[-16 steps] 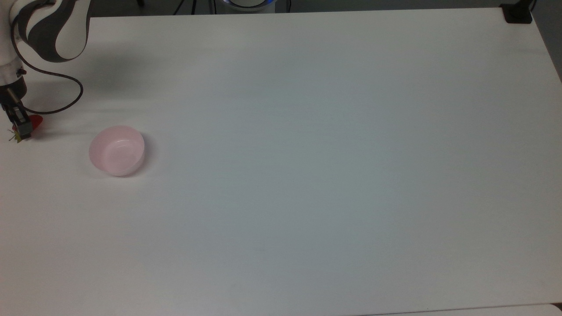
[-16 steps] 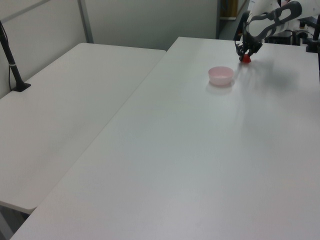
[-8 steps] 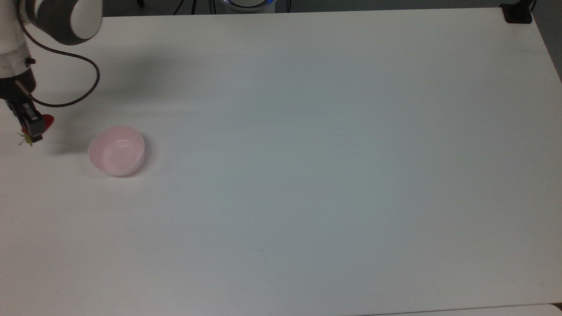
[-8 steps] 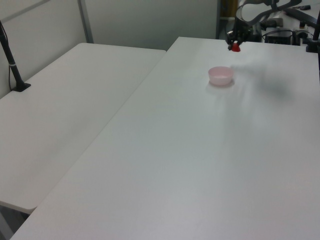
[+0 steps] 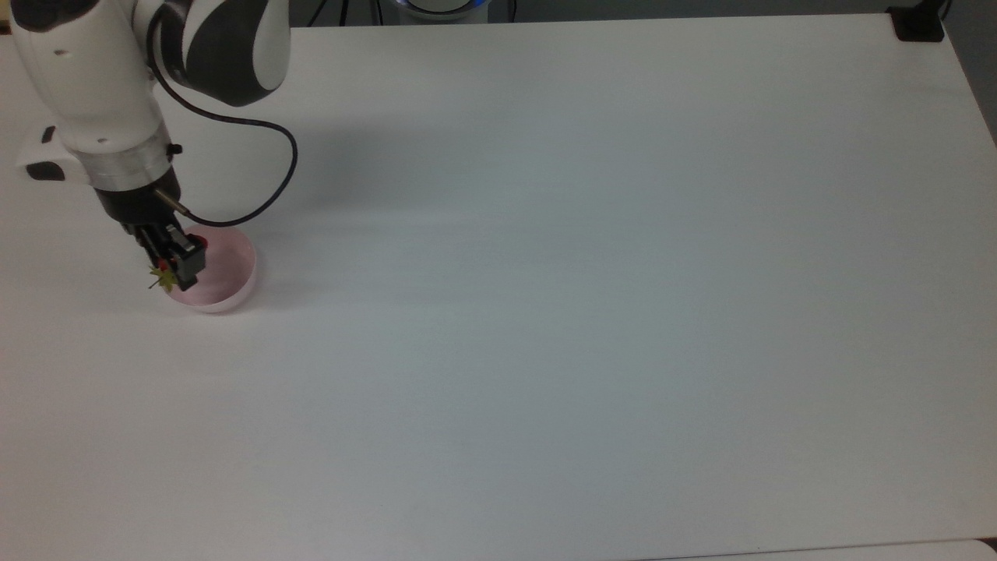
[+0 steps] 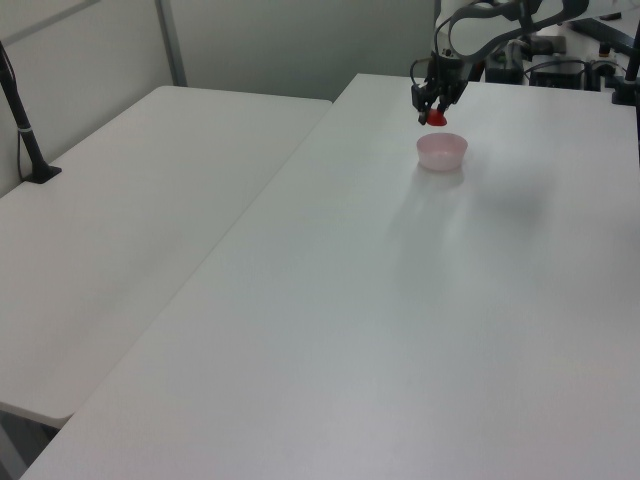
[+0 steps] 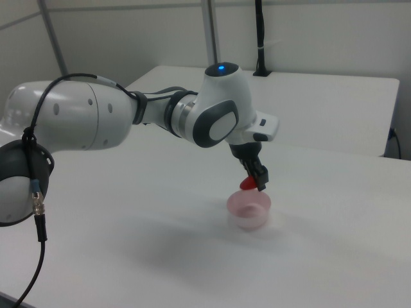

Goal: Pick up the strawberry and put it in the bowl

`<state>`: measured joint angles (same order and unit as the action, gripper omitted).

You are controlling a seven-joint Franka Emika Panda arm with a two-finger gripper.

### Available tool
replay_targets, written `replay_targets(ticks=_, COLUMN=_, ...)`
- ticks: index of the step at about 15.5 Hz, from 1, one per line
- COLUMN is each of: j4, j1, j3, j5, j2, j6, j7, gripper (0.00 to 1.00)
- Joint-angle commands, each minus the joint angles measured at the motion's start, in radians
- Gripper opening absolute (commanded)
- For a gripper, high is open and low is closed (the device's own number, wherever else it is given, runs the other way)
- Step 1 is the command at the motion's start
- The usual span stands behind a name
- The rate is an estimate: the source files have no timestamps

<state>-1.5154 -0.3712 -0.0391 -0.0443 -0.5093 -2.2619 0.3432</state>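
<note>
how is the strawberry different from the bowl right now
The small glossy red strawberry is deep red with a green leafy stem; the round pale pink plastic bowl is plain and light. The strawberry is much smaller than the bowl. The strawberry hangs in the air, clamped in the gripper, while the bowl sits on the white table. Both are reddish in tone.

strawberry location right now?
The small glossy red strawberry is off the table, clamped in the black two-finger gripper just above the rim of the pale pink plastic bowl, at the right view's centre.
</note>
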Motion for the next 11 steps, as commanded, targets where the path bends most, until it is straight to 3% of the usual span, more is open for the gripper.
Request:
replay_targets(ticks=1, j4=-0.014, j1=0.015, j3=0.018, j5=-0.014, j2=0.046, j6=0.08, j7=0.0, gripper=1.0)
replay_targets(ticks=5, j4=-0.014, j1=0.052, j3=0.015, j5=-0.012, j2=0.119, j6=0.189, j7=-0.03, gripper=1.0)
replay_targets(ticks=11, j4=-0.014, j1=0.207, j3=0.015, j5=-0.015, j2=0.253, j6=0.427, j7=-0.073, gripper=1.0)
